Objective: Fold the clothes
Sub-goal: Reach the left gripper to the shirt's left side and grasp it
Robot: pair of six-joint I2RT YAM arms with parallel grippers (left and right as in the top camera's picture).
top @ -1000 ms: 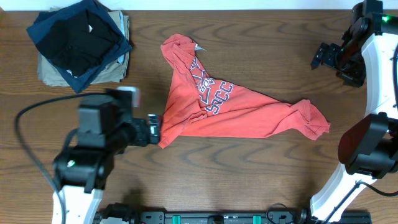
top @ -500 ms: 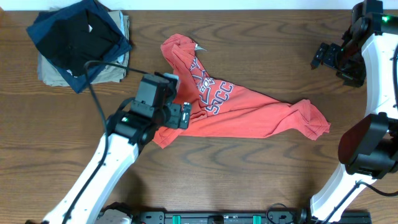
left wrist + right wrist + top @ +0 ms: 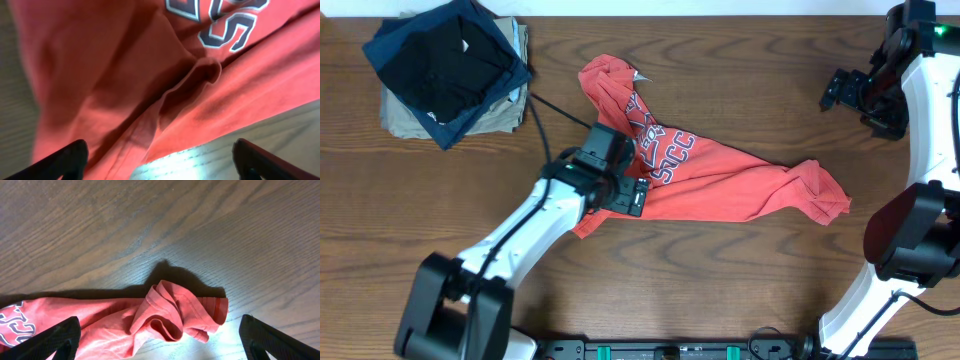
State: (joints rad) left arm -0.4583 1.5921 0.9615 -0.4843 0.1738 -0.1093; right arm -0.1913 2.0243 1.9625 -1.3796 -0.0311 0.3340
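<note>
Coral-red crumpled cotton T-shirt (image 3: 720,185) w/ white navy-edged lettering lies on brown wood desk (image 3: 720,290), directly under my L gripper (image 3: 636,196). Jaws spread wide, nothing held. My R gripper (image 3: 832,90) also released, hovering apart from shirt's sleeve end.

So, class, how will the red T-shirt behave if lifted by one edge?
The T-shirt would probably hang limp, since it lies crumpled in soft folds. It is likely light, as the cloth looks thin. Pushed, it would probably bunch up rather than slide whole.
</note>
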